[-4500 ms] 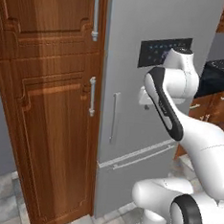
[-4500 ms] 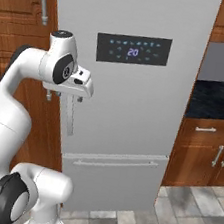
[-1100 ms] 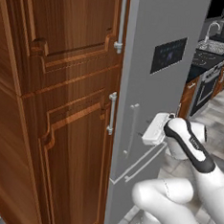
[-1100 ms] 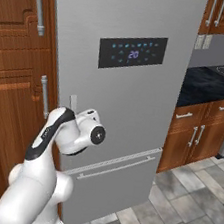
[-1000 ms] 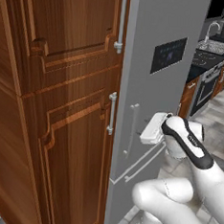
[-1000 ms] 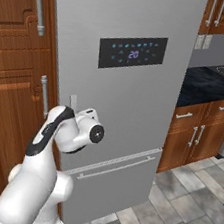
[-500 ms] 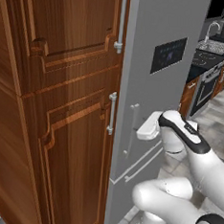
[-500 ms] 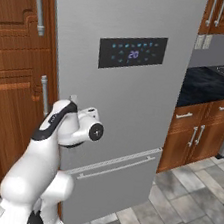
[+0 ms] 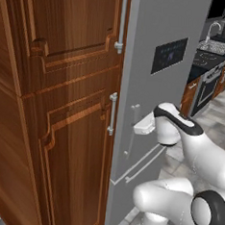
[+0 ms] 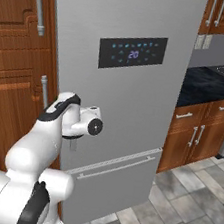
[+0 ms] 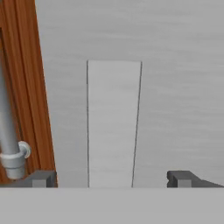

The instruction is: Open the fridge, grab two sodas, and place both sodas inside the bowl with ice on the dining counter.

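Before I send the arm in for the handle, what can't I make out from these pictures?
- Sodas, fridge shelves: behind the shut fridge door in both base views.
- Gripper: open, but hidden behind the wrist in the right base view.
- Handle: lower end cut off at the bottom of the hand view.
- Panel: symbols too small in the left base view.

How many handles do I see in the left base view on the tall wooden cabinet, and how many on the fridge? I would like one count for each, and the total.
Steel handles on the tall wooden cabinet: 2, upper and lower
Grey bar handles on the fridge: 2, upright and long lower one
Total: 4
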Controlling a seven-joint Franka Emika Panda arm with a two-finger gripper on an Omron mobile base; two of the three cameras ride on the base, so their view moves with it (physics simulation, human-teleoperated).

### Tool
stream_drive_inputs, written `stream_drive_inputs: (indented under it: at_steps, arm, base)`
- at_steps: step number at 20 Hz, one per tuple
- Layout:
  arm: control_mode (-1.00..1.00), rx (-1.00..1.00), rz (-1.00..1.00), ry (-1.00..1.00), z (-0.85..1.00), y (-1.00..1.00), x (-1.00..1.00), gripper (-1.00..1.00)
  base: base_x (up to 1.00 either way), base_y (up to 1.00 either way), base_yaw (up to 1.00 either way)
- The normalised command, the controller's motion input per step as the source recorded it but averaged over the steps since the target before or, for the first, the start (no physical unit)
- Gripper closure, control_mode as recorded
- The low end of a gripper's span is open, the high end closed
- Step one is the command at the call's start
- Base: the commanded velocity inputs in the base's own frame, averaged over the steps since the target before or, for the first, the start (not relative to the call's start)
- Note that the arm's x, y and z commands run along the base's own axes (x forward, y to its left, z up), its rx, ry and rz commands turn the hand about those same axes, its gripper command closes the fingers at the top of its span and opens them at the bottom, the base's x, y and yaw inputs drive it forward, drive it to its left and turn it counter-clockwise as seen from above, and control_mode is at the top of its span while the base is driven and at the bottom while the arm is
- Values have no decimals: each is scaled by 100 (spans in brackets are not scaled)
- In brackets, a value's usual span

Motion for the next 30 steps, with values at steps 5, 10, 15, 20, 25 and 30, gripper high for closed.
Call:
stream_drive_inputs:
  at_steps: [5, 10, 15, 20, 25, 30]
  arm:
    - [-100, 0, -3, 5, -11, 2, 12, 100]
    - [-100, 0, -1, 8, -9, 5, 12, 100]
    - [-100, 0, -1, 8, -2, 2, 2, 100]
    - [-100, 0, -9, 4, 0, -31, -39, 100]
    - [-100, 3, -8, 0, 6, -66, -80, 100]
    - [-100, 13, -5, 4, 11, -94, -76, 100]
  base:
    - [0, 0, 0]
    - [0, 0, 0]
    - [0, 0, 0]
    - [0, 0, 0]
    - [0, 0, 0]
    - [0, 0, 0]
